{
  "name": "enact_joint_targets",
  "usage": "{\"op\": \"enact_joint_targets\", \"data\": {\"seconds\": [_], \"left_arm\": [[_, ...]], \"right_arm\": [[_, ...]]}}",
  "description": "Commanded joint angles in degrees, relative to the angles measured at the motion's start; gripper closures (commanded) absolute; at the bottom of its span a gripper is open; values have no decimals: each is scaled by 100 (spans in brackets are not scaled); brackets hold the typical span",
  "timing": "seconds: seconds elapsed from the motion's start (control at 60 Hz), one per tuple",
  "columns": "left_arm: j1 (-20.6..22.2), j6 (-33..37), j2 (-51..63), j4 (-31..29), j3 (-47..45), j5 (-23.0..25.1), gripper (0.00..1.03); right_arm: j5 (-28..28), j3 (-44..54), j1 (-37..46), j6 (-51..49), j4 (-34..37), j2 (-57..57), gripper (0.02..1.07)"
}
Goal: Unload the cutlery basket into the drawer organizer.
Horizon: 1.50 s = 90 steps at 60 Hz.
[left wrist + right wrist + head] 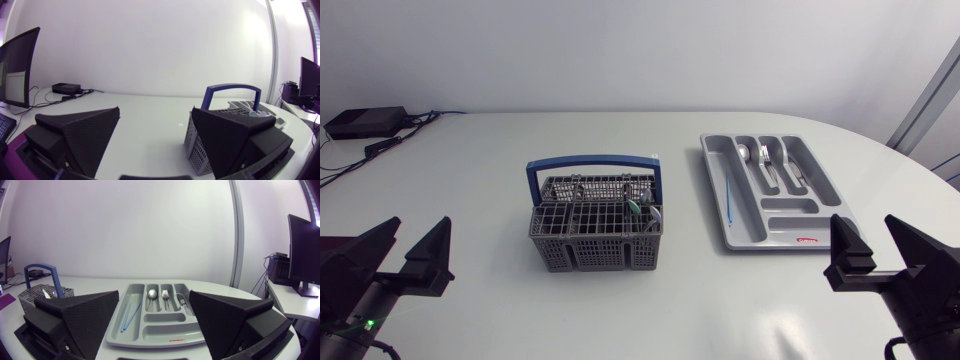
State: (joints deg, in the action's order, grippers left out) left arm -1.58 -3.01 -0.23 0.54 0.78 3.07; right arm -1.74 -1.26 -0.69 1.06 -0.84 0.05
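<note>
A grey cutlery basket [597, 222] with a blue handle [592, 161] stands mid-table, a few utensils showing in its right compartments. The grey drawer organizer [772, 190] lies to its right and holds spoons and a fork [767, 161] in its far slots and blue chopsticks [731, 194] in the left slot. My left gripper [415, 252] rests open at the near left, empty. My right gripper [880, 254] rests open at the near right, empty. In the left wrist view the basket [200, 143] sits ahead behind the right finger. The organizer [155, 315] lies ahead of the right gripper [155, 325].
A black box with cables [365, 122] sits at the table's far left corner. Bare white tabletop [470, 190] surrounds the basket and organizer.
</note>
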Motion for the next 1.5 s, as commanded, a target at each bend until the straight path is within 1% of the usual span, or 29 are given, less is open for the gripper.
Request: {"op": "enact_joint_targets", "data": {"seconds": [0.0, 0.45, 0.633, 0.683, 0.783, 0.917, 0.967, 1.0, 1.067, 1.183, 1.2, 1.25, 1.283, 1.333, 1.417, 1.483], "left_arm": [[27, -16, -39, -10, -78, -8, 3], [18, -33, -65, 43, -60, 1, 3], [35, -42, 5, 17, 379, 1, 4], [35, -42, 155, 17, 546, 1, 4], [97, -42, 946, -106, 1162, 1, 4], [246, 2, 1992, -440, 1970, 9, 4], [396, 2, 2238, -528, 2155, 18, 4], [607, 2, 2378, -581, 2278, 9, 5], [1020, -7, 2616, -634, 2489, -228, 5], [2031, 107, 3301, -853, 3016, -1195, 8], [2241, 177, 3503, -950, 3148, -1423, 8], [2672, 503, 4013, -1126, 3438, -1907, 8], [2848, 643, 4312, -1187, 3631, -2153, 8], [2989, 766, 4778, -1398, 3957, -2311, 8], [3032, 951, 5622, -2101, 4642, -2311, 7], [3270, 1223, 6043, -2409, 5002, -2267, 7]], "right_arm": [[-11, 143, -45, 35, 40, -41, 6], [-20, 143, -54, 35, -13, -49, 6], [-37, 73, -63, 26, -39, -49, 6], [-46, 3, -89, 26, -4, -41, 6], [-72, -191, -133, 26, 67, -32, 6], [-72, -472, -221, 17, 163, 126, 6], [-72, -577, -256, 26, 163, 276, 6], [-81, -657, -265, 17, 172, 399, 6], [-90, -859, -274, 17, 198, 698, 6], [-99, -1140, -274, 26, 286, 1172, 6], [-99, -1166, -274, 26, 286, 1234, 6], [-107, -1254, -274, 17, 295, 1427, 6], [-107, -1316, -274, 17, 339, 1559, 6], [-107, -1465, -274, 17, 453, 1788, 7], [-134, -1790, -248, -71, 761, 2341, 7], [-134, -2036, -212, -176, 1033, 2842, 7]]}}
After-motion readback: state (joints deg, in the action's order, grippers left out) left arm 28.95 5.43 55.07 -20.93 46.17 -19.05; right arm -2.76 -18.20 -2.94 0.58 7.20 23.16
